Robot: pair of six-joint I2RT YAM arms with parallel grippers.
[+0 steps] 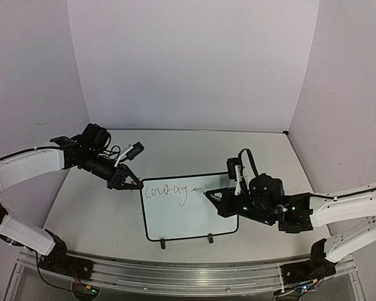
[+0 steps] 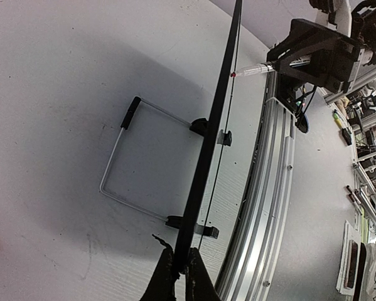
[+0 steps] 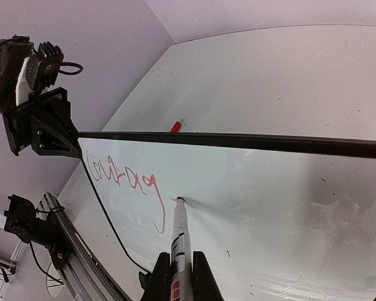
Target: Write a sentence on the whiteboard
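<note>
The whiteboard [image 1: 194,221] stands tilted on the table, black-edged, with two clips on its near edge. My left gripper [image 1: 134,183] is shut on its upper left corner; in the left wrist view the fingertips [image 2: 200,276] pinch the board's edge [image 2: 213,125], seen edge-on. The sentence [image 1: 166,190] reads "Courag" in thin red cursive [image 3: 122,179]. My right gripper [image 3: 177,276] is shut on a white marker [image 3: 179,235]. The marker's tip touches the board just right of the "g", where a short red stroke begins. From above, the right gripper [image 1: 222,199] sits over the board's right side.
A bent wire stand [image 2: 122,169] props the board from behind. A small red cap [image 3: 175,126] lies on the table beyond the board's far edge. An aluminium rail [image 1: 188,276] runs along the near table edge. White walls enclose the back and sides.
</note>
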